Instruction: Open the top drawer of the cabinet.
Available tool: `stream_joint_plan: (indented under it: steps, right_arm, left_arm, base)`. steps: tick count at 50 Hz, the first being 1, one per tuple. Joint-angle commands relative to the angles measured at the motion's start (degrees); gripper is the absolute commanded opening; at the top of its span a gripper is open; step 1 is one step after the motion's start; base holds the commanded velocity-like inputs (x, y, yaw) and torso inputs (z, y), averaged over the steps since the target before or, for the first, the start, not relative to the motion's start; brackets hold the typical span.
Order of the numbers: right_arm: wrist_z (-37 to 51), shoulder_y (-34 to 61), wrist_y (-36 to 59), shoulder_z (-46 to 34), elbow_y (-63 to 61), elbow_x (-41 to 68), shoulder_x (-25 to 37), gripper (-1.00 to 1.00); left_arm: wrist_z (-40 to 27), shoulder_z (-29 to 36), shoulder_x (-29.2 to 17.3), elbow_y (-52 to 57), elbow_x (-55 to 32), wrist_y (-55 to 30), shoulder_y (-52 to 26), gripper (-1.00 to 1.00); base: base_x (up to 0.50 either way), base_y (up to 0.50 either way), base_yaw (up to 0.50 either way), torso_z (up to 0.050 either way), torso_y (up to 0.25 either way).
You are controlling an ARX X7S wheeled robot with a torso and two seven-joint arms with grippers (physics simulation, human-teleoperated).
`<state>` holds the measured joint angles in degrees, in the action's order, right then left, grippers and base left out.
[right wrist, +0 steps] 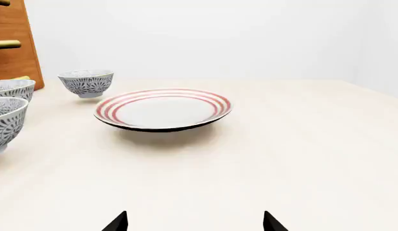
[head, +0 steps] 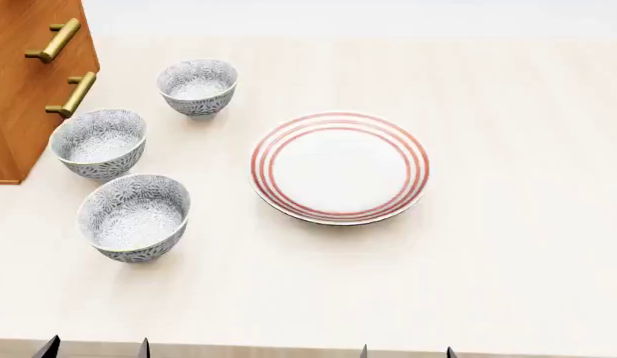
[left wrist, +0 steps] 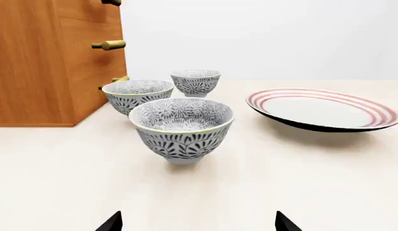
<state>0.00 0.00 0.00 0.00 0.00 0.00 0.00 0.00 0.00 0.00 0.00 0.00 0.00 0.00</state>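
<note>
Both grippers, left (head: 94, 347) and right (head: 406, 350), sat spread at the counter's near edge; the left should skirt the 3 bowls (head: 135, 218) toward the cabinet's (head: 19, 104) top drawer at the far-left corner.

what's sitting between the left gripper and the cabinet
Head view: two patterned bowls, the nearest bowl and the middle bowl, lie between the left gripper and the cabinet.

Three patterned grey bowls (head: 135, 217) (head: 99, 143) (head: 198, 87) stand apart in a triangle on the pale surface (head: 507, 253), with a red-ringed white plate (head: 339, 167) beside them.
</note>
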Motion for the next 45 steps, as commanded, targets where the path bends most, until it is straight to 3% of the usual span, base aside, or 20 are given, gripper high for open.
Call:
stream_joint_plan:
  steps: [1, 18, 45]
  right_arm:
    - [0.7, 0.0, 0.0, -0.7, 0.0, 0.5, 0.5, 1.0]
    - [3.9, 0.2, -3.4, -2.5, 1.0, 5.7, 3.1, 1.0]
    - [5.2, 0.6, -4.3, -4.5, 1.8, 8.9, 4.9, 1.0]
  left_arm:
    - [-0.4, 1.8, -1.1, -0.2, -0.3, -0.6, -0.1, 1.0]
    - [-1.9, 5.2, -3.5, -0.6, -2.2, 0.0, -0.1, 1.0]
    - [-3.6, 7.9, -5.4, -0.9, -3.9, -0.3, -0.5, 1.0]
  base:
    - [0.0, 0.0, 0.0, 0.0, 0.0]
    - [0.0, 0.02, 0.0, 0.0, 0.0]
    - [0.0, 0.46, 0.0, 0.0, 0.0]
